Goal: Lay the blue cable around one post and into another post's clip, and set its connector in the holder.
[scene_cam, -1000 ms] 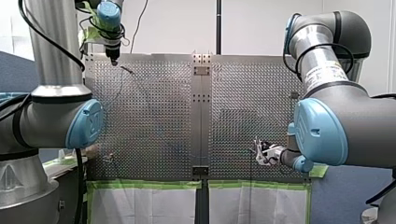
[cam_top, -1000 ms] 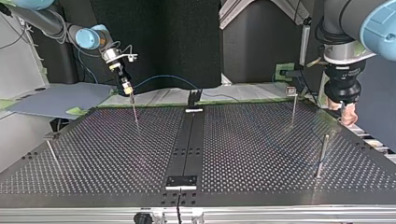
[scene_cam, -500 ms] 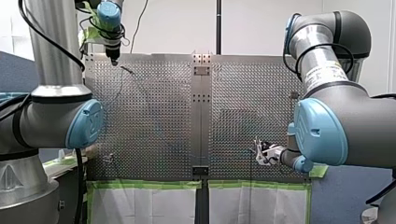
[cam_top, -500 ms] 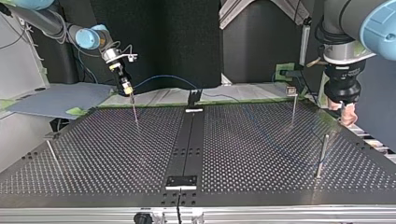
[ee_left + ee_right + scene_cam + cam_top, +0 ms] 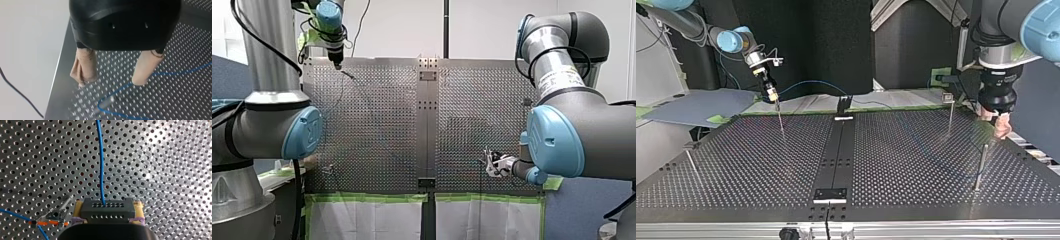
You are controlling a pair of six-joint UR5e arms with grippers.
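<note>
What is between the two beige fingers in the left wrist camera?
Only bare perforated table, seen in the left wrist view; the fingers stand apart and the blue cable lies ahead of their tips.

The cable (image 5: 101, 157) is bright blue. The table (image 5: 377, 115) is silver, dotted all over with dark holes. A black strip (image 5: 838, 150) runs down mid-frame in the top view. Green tape (image 5: 367, 197) lines the table's lower edge in the front view. My left gripper (image 5: 112, 81) is black with beige pads (image 5: 147, 65). The connector (image 5: 107, 213) is dark grey with two rows of holes. It sits between the yellow pads (image 5: 138, 207) of my right gripper (image 5: 108, 207).
</note>
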